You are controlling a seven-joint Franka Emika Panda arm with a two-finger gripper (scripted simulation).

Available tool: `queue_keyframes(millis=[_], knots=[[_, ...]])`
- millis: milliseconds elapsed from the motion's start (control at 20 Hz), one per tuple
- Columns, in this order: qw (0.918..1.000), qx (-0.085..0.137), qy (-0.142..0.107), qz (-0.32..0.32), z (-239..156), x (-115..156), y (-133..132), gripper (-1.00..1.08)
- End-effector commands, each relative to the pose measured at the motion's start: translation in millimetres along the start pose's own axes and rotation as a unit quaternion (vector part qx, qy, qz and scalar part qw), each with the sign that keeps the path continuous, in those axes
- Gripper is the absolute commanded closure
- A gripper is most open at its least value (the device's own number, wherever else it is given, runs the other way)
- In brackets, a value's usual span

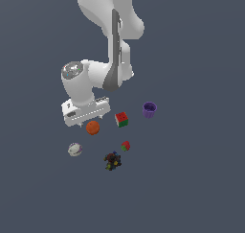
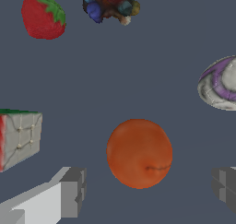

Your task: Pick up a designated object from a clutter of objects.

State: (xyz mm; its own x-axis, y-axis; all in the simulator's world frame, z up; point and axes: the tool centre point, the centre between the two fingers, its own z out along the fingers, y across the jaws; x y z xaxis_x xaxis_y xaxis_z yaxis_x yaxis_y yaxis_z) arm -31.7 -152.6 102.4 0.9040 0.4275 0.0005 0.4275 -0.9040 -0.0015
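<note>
The orange-red ball [image 1: 93, 127] lies on the grey floor just below my hand in the exterior view. In the wrist view the ball [image 2: 139, 153] sits between my two grey fingertips [image 2: 73, 191], closer to one of them, with clear gaps on both sides. My gripper [image 2: 150, 191] is open and empty, close above the ball; in the exterior view the gripper [image 1: 94, 118] is mostly hidden by the white hand. The clutter lies around it: a red-green cube [image 1: 121, 119], a purple cup [image 1: 149, 110], a whitish ball [image 1: 74, 149], a tiny strawberry-like piece [image 1: 125, 145] and a dark multicoloured lump [image 1: 113, 160].
In the wrist view the cube [image 2: 19, 138] is close beside one finger, the whitish ball with purple stripes [image 2: 222, 84] is off the other side, and the strawberry [image 2: 43, 16] and lump [image 2: 109, 4] lie beyond the orange ball. The white arm [image 1: 107, 30] rises behind.
</note>
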Motion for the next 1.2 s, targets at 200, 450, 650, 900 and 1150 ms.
queue_keyframes(millis=[200, 450, 650, 900, 1150], knots=[[1.0000, 0.000, 0.000, -0.006, 5, -4, 2, -0.92], [1.0000, 0.000, 0.000, -0.006, 12, -4, 2, -0.92], [1.0000, -0.001, 0.000, -0.006, 29, -5, 2, -0.92], [1.0000, -0.001, 0.000, -0.007, 49, -5, 2, -0.92], [1.0000, -0.001, 0.000, -0.007, 55, -5, 2, -0.92]])
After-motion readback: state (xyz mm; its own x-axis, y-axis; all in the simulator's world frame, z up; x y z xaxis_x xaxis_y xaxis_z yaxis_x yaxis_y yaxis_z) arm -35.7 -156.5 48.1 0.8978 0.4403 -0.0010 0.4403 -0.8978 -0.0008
